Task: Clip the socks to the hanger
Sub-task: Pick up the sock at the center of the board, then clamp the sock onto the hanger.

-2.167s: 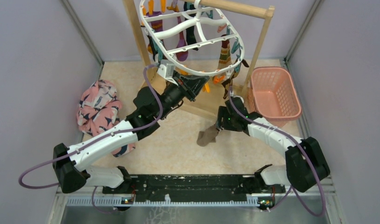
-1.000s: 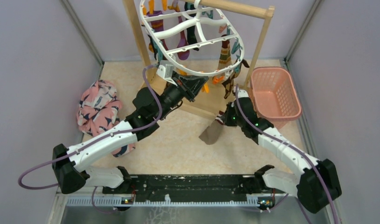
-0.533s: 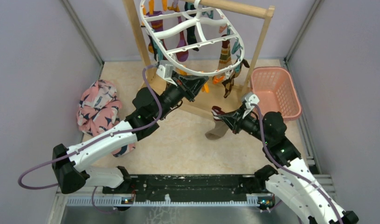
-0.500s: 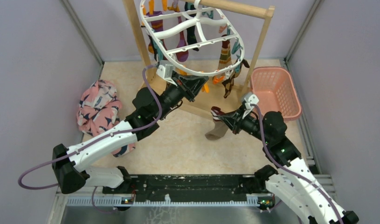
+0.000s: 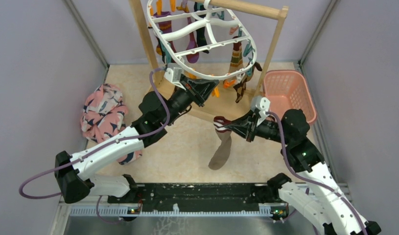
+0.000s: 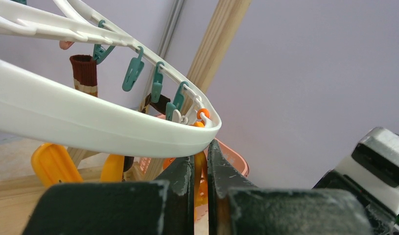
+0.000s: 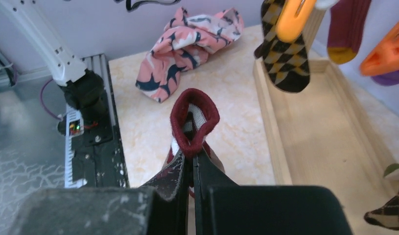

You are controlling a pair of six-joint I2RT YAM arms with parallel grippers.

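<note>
The white oval hanger (image 5: 207, 77) hangs from the wooden rack with several socks clipped on it: a maroon-purple one (image 5: 191, 53), an orange-striped one (image 5: 235, 58) and an argyle one (image 7: 284, 61). My left gripper (image 5: 206, 88) sits just under the hanger's near rim (image 6: 89, 122), shut on an orange clip (image 6: 200, 169). Right of it and lower, my right gripper (image 5: 222, 125) is shut on the maroon cuff (image 7: 194, 120) of a grey-brown sock (image 5: 221, 152). This sock dangles above the floor.
A pink lattice basket (image 5: 288, 98) stands at the right of the rack's wooden base (image 5: 222, 108). A bundled pink cloth with dark bird print (image 5: 103, 115) lies at the left. Grey walls close in both sides. The black base rail (image 5: 197, 193) runs along the near edge.
My right arm has swung up and to the left with the sock, which has left the floor and now hangs straight down. The left arm has stayed put on the clip.
</note>
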